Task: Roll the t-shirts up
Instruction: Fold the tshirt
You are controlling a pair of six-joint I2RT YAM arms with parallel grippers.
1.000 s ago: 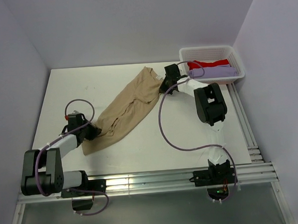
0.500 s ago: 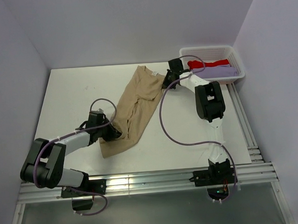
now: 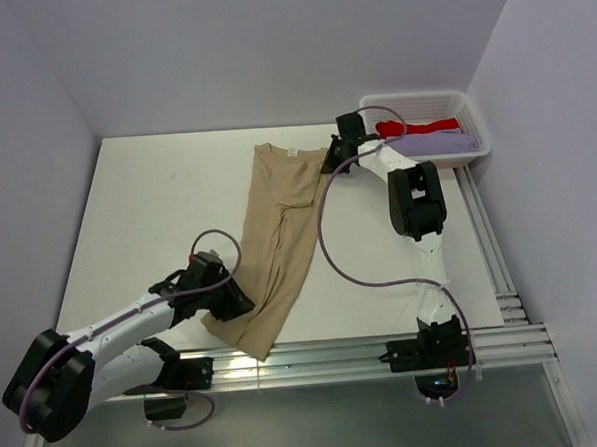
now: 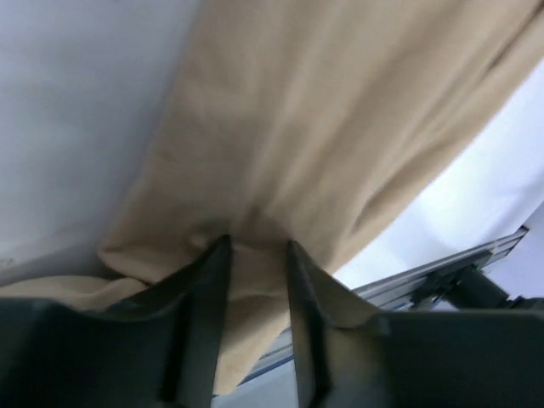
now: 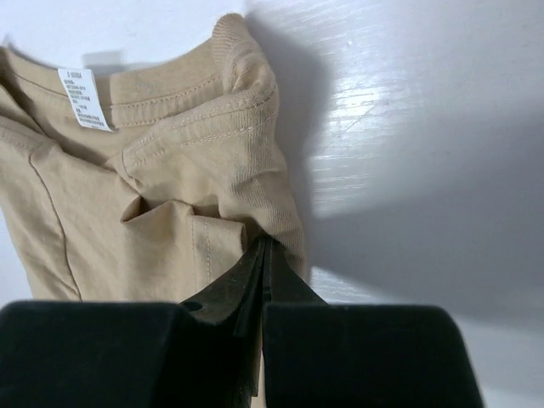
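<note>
The tan t-shirt (image 3: pixel 279 225) lies stretched from the far middle of the table to its near edge, folded narrow lengthwise. My left gripper (image 3: pixel 233 305) is at the hem end; in the left wrist view its fingers (image 4: pixel 212 289) stand apart, with tan cloth (image 4: pixel 340 127) beneath them, so the left gripper (image 4: pixel 255 246) is open. My right gripper (image 3: pixel 332 164) is shut on the shirt's shoulder edge beside the collar (image 5: pixel 170 187); the right gripper's (image 5: pixel 265 242) tips pinch the fabric. The white neck label (image 5: pixel 85 99) faces up.
A white lattice basket (image 3: pixel 422 99) stands at the far right corner, holding a red tee (image 3: pixel 419 128) and a lavender one (image 3: pixel 435 144). An aluminium rail (image 3: pixel 326 357) runs along the near edge, just past the hem. Purple cables loop over the table from both arms.
The left arm swung toward the near edge, dragging the hem so the shirt turned from diagonal to nearly lengthwise. Its jaws have parted. The right gripper stayed shut on the shoulder, barely moving.
</note>
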